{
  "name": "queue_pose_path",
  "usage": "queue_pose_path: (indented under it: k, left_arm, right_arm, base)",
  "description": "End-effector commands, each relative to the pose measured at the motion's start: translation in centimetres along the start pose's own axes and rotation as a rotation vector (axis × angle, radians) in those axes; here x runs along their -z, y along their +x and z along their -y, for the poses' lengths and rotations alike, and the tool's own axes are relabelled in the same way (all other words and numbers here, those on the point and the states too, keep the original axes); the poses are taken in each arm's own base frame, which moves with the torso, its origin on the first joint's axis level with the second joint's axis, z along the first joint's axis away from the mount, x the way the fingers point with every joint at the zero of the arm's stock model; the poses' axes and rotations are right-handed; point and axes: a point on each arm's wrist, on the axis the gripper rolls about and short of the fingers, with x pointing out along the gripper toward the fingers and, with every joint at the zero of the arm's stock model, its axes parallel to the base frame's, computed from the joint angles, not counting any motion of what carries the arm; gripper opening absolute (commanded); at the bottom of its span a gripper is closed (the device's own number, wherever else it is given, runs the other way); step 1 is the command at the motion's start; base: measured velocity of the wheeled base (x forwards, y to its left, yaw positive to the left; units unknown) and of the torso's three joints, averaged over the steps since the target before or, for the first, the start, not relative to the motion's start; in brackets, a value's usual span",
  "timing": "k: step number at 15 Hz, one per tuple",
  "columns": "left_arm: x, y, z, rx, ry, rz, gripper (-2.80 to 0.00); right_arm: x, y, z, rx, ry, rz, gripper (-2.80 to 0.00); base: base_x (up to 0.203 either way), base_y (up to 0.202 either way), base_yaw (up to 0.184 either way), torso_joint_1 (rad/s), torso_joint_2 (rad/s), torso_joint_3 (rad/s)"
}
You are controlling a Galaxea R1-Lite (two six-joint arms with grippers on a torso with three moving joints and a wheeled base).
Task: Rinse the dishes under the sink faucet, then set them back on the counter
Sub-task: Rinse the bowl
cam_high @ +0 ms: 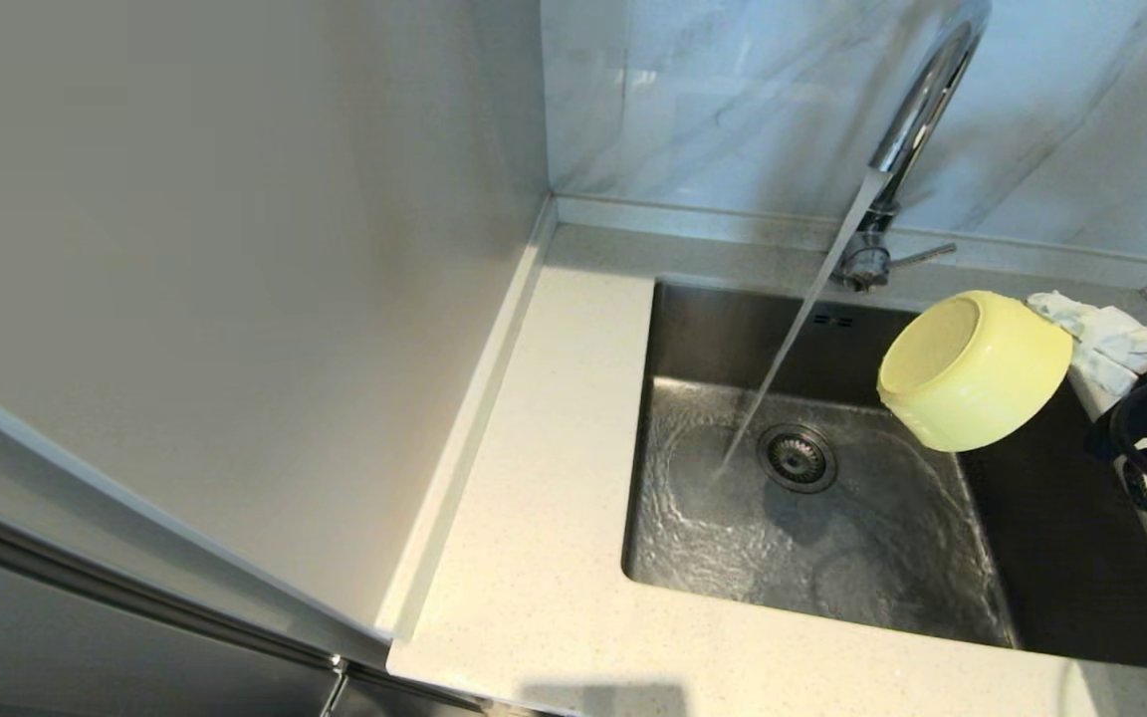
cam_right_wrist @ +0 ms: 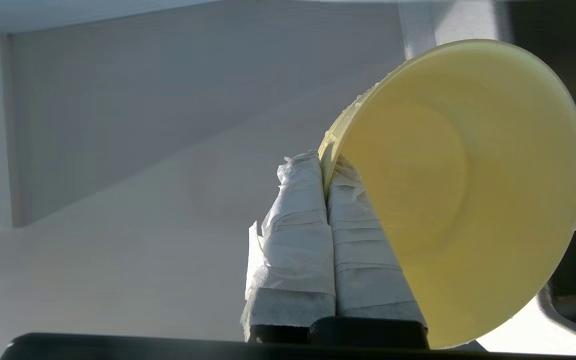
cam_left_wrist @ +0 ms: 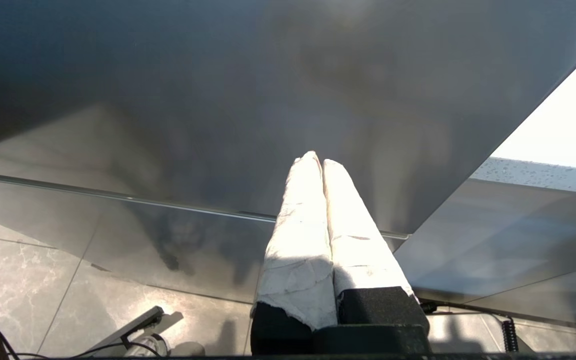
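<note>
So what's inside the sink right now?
Inside the sink: running water from the faucet pooling around the drain strainer. No dishes lie there; the yellow bowl, pinched by the right gripper, covers part of the back wall.

The bowl (cam_high: 972, 370) hangs over the right side of the sink (cam_high: 733, 558), with the faucet (cam_high: 917, 119) behind.

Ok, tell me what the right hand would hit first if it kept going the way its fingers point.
Probably the pale side wall panel to the left of the sink. The right hand, shut on the rim of the yellow bowl, points at that panel in its wrist view, with nothing showing between. Depth there is unclear.
</note>
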Motion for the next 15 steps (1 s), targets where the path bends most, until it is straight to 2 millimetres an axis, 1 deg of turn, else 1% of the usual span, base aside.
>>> queue_pose_path:
  k: [1, 2, 3, 4, 5, 6, 7, 8, 9, 10, 11, 13, 14, 15]
  left_arm:
    - [0.0, 0.0, 0.0, 0.000, 0.000, 0.000, -2.80]
    - [0.0, 0.0, 0.0, 0.000, 0.000, 0.000, -2.80]
    - [0.0, 0.0, 0.0, 0.000, 0.000, 0.000, -2.80]
    - [0.0, 0.0, 0.0, 0.000, 0.000, 0.000, -2.80]
    - [0.0, 0.0, 0.0, 0.000, 0.000, 0.000, -2.80]
    - [0.0, 0.0, 0.0, 0.000, 0.000, 0.000, -2.80]
    - [0.0, 0.0, 0.0, 0.000, 0.000, 0.000, -2.80]
    - [0.0, 0.0, 0.0, 0.000, 0.000, 0.000, -2.80]
    - [0.0, 0.0, 0.0, 0.000, 0.000, 0.000, -2.80]
    - [0.0, 0.0, 0.0, 0.000, 0.000, 0.000, -2.80]
    - [0.0, 0.0, 0.0, 0.000, 0.000, 0.000, -2.80]
    - [0.0, 0.0, 0.0, 0.000, 0.000, 0.000, -2.80]
    - [0.0, 0.0, 0.0, 0.000, 0.000, 0.000, -2.80]
    - [0.0, 0.0, 0.0, 0.000, 0.000, 0.000, -2.80]
  right_arm:
    - [0.1, 0.3, -1.9, -0.059, -0.047, -0.017, -2.80]
    - [0.6, 0.2, -3.8, -0.111, -0.094, -0.029, -2.80]
    - [1.0, 0.0, -4.7, -0.130, -0.115, -0.044, -2.80]
    - [1.1, -0.2, -4.0, -0.109, -0.099, -0.046, -2.80]
    - [1.3, -0.8, -2.1, -0.050, -0.061, -0.038, -2.80]
    - [1.1, -0.9, 0.3, 0.021, -0.051, -0.031, -2.80]
    - [0.7, -1.0, 2.6, 0.087, -0.097, -0.030, -2.80]
    - [0.5, -0.9, 3.4, 0.109, -0.150, -0.035, -2.80]
    - [0.4, -0.7, 3.0, 0.100, -0.172, -0.040, -2.80]
    - [0.4, -0.6, 1.6, 0.070, -0.206, -0.051, -2.80]
    - [0.6, -0.6, -0.7, 0.031, -0.253, -0.065, -2.80]
    - [1.1, -0.3, -7.0, -0.029, -0.362, -0.083, -2.80]
    - [0.9, -0.3, -8.3, 0.019, -0.368, -0.078, -2.80]
    - [0.7, -0.4, -9.2, 0.087, -0.368, -0.065, -2.80]
  base:
    - [0.000, 0.000, 0.000, 0.000, 0.00, 0.000]
    - [0.000, 0.000, 0.000, 0.000, 0.00, 0.000]
    - [0.000, 0.000, 0.000, 0.000, 0.00, 0.000]
    - [0.000, 0.000, 0.000, 0.000, 0.00, 0.000]
    - [0.000, 0.000, 0.000, 0.000, 0.00, 0.000]
    - [0.000, 0.000, 0.000, 0.000, 0.00, 0.000]
    - [0.000, 0.000, 0.000, 0.000, 0.00, 0.000]
    - [0.000, 0.000, 0.000, 0.000, 0.00, 0.000]
    - [0.000, 0.000, 0.000, 0.000, 0.00, 0.000]
    - [0.000, 0.000, 0.000, 0.000, 0.00, 0.000]
    - [0.000, 0.000, 0.000, 0.000, 0.00, 0.000]
    - [0.000, 0.000, 0.000, 0.000, 0.00, 0.000]
    - [0.000, 0.000, 0.000, 0.000, 0.00, 0.000]
    - [0.000, 0.000, 0.000, 0.000, 0.00, 0.000]
